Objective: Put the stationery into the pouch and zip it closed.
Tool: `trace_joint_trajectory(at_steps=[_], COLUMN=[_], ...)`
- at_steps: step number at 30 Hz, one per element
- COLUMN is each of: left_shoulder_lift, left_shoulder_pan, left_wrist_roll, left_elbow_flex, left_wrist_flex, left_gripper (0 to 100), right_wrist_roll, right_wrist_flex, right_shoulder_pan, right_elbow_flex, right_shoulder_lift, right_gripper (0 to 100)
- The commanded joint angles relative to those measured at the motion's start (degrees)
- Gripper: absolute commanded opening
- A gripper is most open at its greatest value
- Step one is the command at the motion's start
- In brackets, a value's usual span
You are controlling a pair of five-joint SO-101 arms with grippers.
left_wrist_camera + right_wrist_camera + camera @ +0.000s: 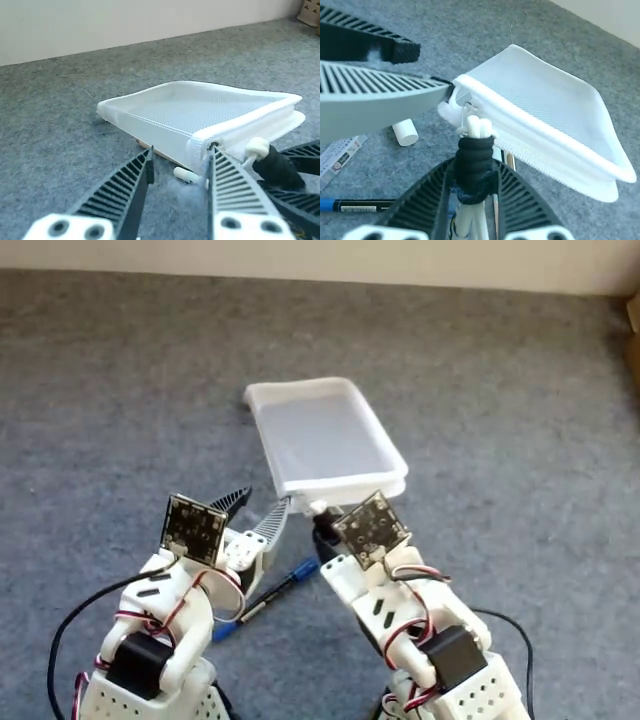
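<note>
Right end effector (474,174), corded pull (475,150) (mesh pouch (545,105))

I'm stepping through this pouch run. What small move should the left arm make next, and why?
Probably shut the left gripper on the pouch corner to brace it. Its jaws are open with one finger at that corner, while the right gripper clamps the black pull at the zipper.

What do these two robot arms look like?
The left arm and right arm are white plastic shells with black motors, looped red, white and black wires, and a dark square circuit board at each wrist. The left gripper and right gripper have ribbed, wedge-shaped fingers.
</note>
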Motion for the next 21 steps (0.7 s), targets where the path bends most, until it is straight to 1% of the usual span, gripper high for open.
trace_joint_trajectory(at_steps=[1,8,16,19,21], left_shoulder_lift=[-0.3,-0.3,-0.6,-0.7,-0.7], left_shoulder_pan=[-0.8,2.0,1.6,-0.1,-1.3], left_wrist_roll=[0.5,0.3,0.3,0.5,0.6], left_elbow_flex=[-0.2,2.4,4.0,3.6,3.8], left_wrist_flex=[-1.1,-1.3,-1.3,-1.5,-3.0], left_gripper=[18,18,17,17,17], right_wrist_roll=[-0.5,-0.6,-0.6,-0.6,-0.6], right_wrist_flex=[0.1,0.1,2.2,2.5,2.5], right_shoulder_pan=[-0.8,-0.9,-0.9,-0.9,-0.9], right_elbow_flex=[-0.7,-0.7,-1.1,-1.1,-1.1], right_shoulder_lift=[-1.4,-1.4,-1.4,-1.4,-1.4], right_gripper=[0.5,0.5,0.5,0.5,0.5])
